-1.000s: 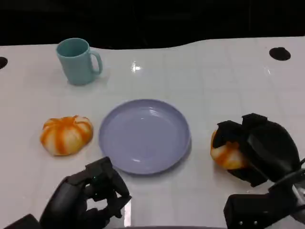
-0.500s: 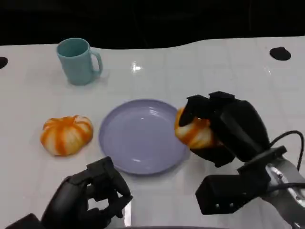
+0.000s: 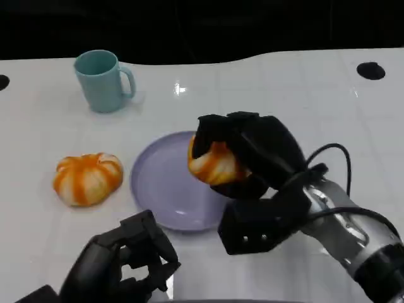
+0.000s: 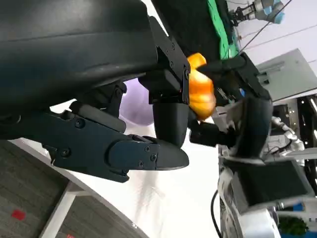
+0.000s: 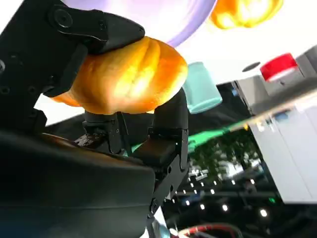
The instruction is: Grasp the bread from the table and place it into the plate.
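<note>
My right hand [image 3: 252,154] grips an orange-and-white bread roll [image 3: 213,163] and holds it in the air over the right part of the lilac plate [image 3: 158,183]. In the right wrist view the same bread roll [image 5: 131,77] sits between black fingers, with the plate [image 5: 163,17] beyond it. A second bread roll [image 3: 88,178] lies on the white table left of the plate. My left hand [image 3: 123,268] rests near the table's front edge, fingers curled in, holding nothing. From the left wrist view I see the held bread roll [image 4: 200,91] and the plate [image 4: 136,101] past my left hand's fingers [image 4: 148,153].
A teal mug [image 3: 103,80] stands at the back left of the table. Two dark round holes sit at the far right [image 3: 370,71] and far left [image 3: 3,82] table edges. The second bread roll [image 5: 246,12] and the mug [image 5: 200,91] appear in the right wrist view.
My right hand has lifted the bread roll off the table right of the plate and carried it left, over the plate. The left hand has barely moved.
</note>
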You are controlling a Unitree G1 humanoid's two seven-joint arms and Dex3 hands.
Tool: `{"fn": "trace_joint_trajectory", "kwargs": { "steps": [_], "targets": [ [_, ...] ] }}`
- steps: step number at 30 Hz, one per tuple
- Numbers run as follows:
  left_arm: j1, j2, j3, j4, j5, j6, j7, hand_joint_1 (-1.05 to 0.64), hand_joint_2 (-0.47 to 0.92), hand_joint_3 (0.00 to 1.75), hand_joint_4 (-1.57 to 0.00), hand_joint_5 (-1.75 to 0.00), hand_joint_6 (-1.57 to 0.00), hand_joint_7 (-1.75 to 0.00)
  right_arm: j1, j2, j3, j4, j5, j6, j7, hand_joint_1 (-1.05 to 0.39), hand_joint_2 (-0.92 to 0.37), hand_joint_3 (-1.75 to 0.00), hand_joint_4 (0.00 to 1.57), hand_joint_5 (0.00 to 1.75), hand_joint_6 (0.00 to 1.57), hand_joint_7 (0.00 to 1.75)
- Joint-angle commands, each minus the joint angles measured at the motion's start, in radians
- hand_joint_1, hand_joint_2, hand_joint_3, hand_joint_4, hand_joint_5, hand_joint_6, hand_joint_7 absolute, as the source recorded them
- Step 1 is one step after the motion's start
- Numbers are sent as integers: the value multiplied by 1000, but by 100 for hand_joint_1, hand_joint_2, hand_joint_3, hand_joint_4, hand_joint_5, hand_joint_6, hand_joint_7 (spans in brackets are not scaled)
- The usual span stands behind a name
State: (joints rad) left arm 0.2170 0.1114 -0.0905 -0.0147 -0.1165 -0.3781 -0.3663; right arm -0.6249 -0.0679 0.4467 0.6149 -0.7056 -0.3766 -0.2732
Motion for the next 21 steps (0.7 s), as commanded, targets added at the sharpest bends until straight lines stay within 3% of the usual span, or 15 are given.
{"fn": "trace_joint_trajectory", "kwargs": {
  "steps": [1, 3, 5, 6, 7, 9, 10, 11, 13, 15, 17, 21],
  "targets": [
    [14, 10, -3, -20, 1, 0, -1, -51, 92, 34, -69, -175, -57, -161, -63, 26, 9, 93, 19, 3, 13, -15, -29, -128, 96, 175, 71, 171],
    [15, 9, -6, -23, 5, 0, 2, -51, 92, 33, -69, -175, -58, -160, -84, 42, 7, 136, 30, 7, 20, -15, -30, -127, 95, 175, 71, 170],
    [17, 8, -8, -28, 14, 0, 7, -52, 92, 34, -69, -175, -58, -160, -101, 59, -1, 174, 53, 11, 39, -14, -34, -122, 92, 175, 74, 152],
    [19, 8, -9, -32, 15, 3, 9, -53, 92, 34, -69, -175, -58, -159, -107, 67, -7, 186, 70, 19, 60, -14, -37, -116, 87, 175, 77, 130],
    [20, 6, -10, -36, 17, 5, 10, -53, 92, 34, -69, -175, -58, -159, -113, 71, -8, 196, 84, 27, 83, -17, -47, -95, 79, 160, 80, 93],
    [21, 5, -11, -42, 20, 8, 12, -54, 92, 34, -68, -175, -58, -159, -125, 67, 1, 203, 95, 41, 137, -21, -61, -67, 71, 143, 84, 56],
    [21, 5, -12, -43, 22, 9, 13, -54, 92, 34, -68, -175, -58, -159, -130, 62, 9, 205, 93, 45, 160, -26, -68, -55, 53, 117, 76, 39],
    [21, 5, -12, -45, 26, 11, 15, -54, 92, 34, -68, -175, -58, -158, -135, 56, 18, 205, 86, 47, 174, -29, -78, -39, 47, 84, 72, 24],
    [20, 6, -12, -42, 26, 6, 13, -55, 92, 33, -68, -175, -59, -158, -137, 47, 37, 202, 69, 54, 198, -37, -88, -21, 33, 49, 59, 7],
    [24, 7, -14, -45, 25, 5, 10, -55, 92, 33, -69, -175, -59, -158, -135, 38, 56, 190, 51, 72, 220, -45, -91, -17, 23, 38, 47, 2],
    [30, 7, -17, -53, 24, 4, 11, -52, 92, 33, -69, -175, -60, -157, -130, 28, 68, 168, 42, 91, 248, -55, -92, -21, 6, 46, 34, 1],
    [43, 6, -16, -67, 25, 7, 16, -50, 92, 33, -70, -175, -60, -156, -104, 5, 63, 97, 57, 119, 319, -63, -92, -27, 0, 40, 23, 0]
  ]
}}
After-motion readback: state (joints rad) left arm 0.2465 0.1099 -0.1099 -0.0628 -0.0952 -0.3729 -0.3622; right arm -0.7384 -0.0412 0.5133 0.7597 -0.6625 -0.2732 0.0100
